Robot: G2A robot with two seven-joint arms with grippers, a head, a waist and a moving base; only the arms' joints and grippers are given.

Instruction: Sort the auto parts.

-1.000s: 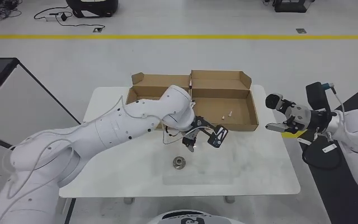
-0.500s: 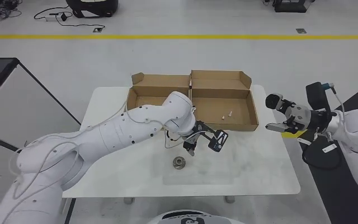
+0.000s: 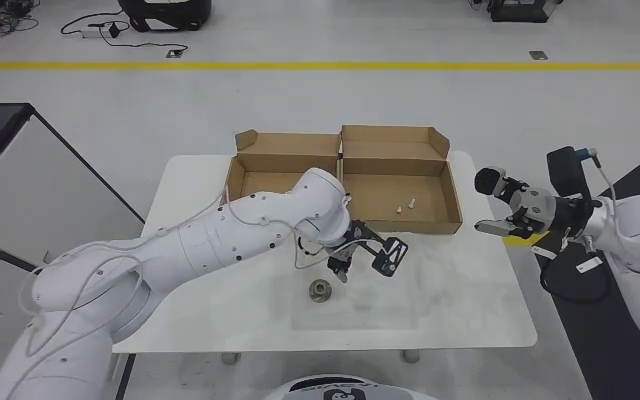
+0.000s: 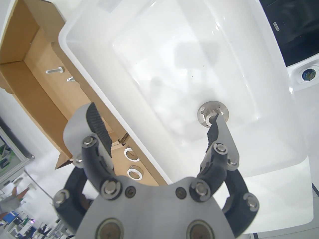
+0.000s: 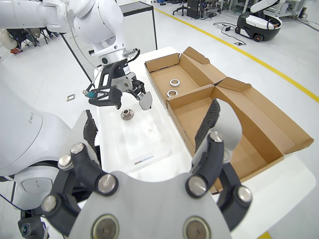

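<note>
Top view first: we see the flanged hub (image 3: 319, 290), a small metal part with a centre bore, lying flange-down in the shallow white tray (image 3: 430, 318) on the white table (image 3: 190, 200). Nothing grips the hub.

Just above the hub hangs the left gripper (image 4: 154, 113), its jaws spread wide. In the left wrist view one fingertip (image 4: 216, 125) overlaps the hub's bore; we cannot tell whether it touches.

Beyond the hub, on the side away from the robot, two open cardboard boxes stand side by side and touching, just outside the tray's rim. The ring box (image 5: 162, 75), the one more nearly straight behind the hub, holds two metal rings (image 5: 175, 82). The bolt box (image 3: 400, 190), farther to the robot's right of the hub, holds two small bolts (image 3: 405, 207).

Well apart from the hub, past the table's edge on the robot's right, we find the right gripper (image 5: 152, 106), jaws also spread and holding nothing.
</note>
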